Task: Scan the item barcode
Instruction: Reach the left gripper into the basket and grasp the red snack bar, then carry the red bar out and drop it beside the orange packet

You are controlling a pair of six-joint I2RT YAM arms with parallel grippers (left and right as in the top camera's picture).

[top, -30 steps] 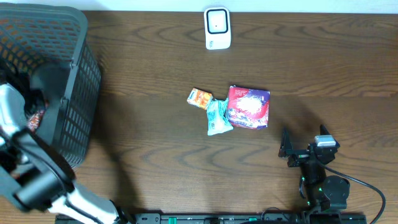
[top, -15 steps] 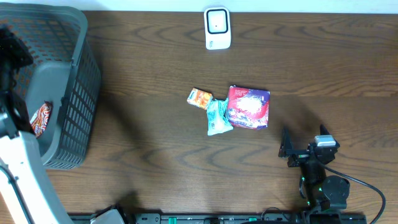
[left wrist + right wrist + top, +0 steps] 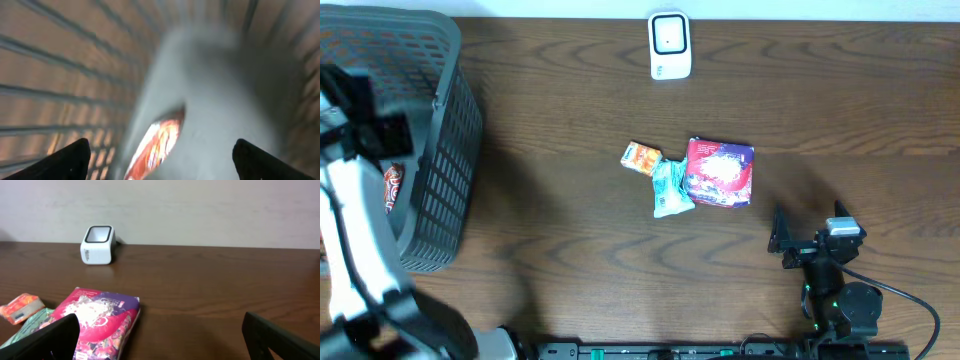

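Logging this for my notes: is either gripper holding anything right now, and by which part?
Nothing is held. The left gripper is open above a snack packet lying in the basket; the right gripper is open and empty.

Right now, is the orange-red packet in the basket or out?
In. The packet lies on the grey floor of the basket, enclosed by its mesh walls.

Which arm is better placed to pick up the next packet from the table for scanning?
Probably the right. The right gripper is open, close to the purple packet and facing the scanner. The left gripper hangs open in the basket, far from it.
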